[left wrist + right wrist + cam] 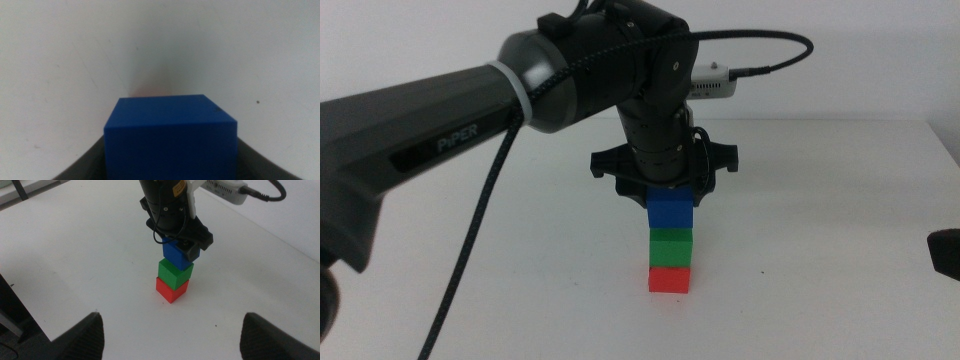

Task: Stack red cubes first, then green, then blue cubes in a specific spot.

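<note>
The red cube (670, 279) sits on the white table, with the green cube (670, 246) on it and the blue cube (670, 212) held just above the green one. My left gripper (667, 195) points down from above, shut on the blue cube's upper part. The left wrist view shows the blue cube (170, 130) close up between the dark jaws. The right wrist view shows all three cubes: red (171, 290), green (174, 272), blue (176, 255). My right gripper (172, 330) is open and empty, high at the table's right side (945, 250), away from the stack.
The white tabletop (820, 200) spreads around the stack, with a few tiny dark specks. The left arm's black cable (470, 250) hangs down at the left. A table edge runs along the back.
</note>
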You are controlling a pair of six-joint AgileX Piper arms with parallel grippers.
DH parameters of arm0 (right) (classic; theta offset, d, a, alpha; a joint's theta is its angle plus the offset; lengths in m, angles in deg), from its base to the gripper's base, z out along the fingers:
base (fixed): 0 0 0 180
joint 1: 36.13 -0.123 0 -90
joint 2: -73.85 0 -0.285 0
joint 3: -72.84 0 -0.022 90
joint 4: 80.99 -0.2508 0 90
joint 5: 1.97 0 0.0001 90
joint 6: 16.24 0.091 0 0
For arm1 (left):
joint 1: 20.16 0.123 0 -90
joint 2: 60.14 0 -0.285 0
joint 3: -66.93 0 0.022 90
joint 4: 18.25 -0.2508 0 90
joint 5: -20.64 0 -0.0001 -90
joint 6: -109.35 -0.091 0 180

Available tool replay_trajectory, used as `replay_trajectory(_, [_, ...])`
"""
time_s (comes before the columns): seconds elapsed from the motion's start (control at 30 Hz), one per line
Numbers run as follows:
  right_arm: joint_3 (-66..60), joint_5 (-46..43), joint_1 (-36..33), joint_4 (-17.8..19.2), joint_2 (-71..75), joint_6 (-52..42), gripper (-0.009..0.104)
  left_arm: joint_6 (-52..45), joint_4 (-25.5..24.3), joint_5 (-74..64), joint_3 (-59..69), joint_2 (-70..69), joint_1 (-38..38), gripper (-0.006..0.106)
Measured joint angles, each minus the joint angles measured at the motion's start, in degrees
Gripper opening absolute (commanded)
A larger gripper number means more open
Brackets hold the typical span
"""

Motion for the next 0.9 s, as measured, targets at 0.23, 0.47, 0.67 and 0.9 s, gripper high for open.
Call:
replay_trajectory(0.23, [0.00,0.00,0.00,0.00,0.00,0.00,0.092,-0.55,1.55,0.59,0.00,1.33,0.00,-0.002])
replay_trajectory(0.47, [0.00,0.00,0.00,0.00,0.00,0.00,0.092,-0.77,1.92,0.61,-0.04,1.45,0.00,0.004])
replay_trajectory(0.67, [0.00,0.00,0.00,0.00,0.00,0.00,0.092,-0.77,1.81,-0.18,-0.13,1.55,0.00,0.022])
replay_trajectory(0.9, [0.00,0.00,0.00,0.00,0.00,0.00,0.092,-0.77,1.81,-1.38,-0.13,1.55,0.00,0.052])
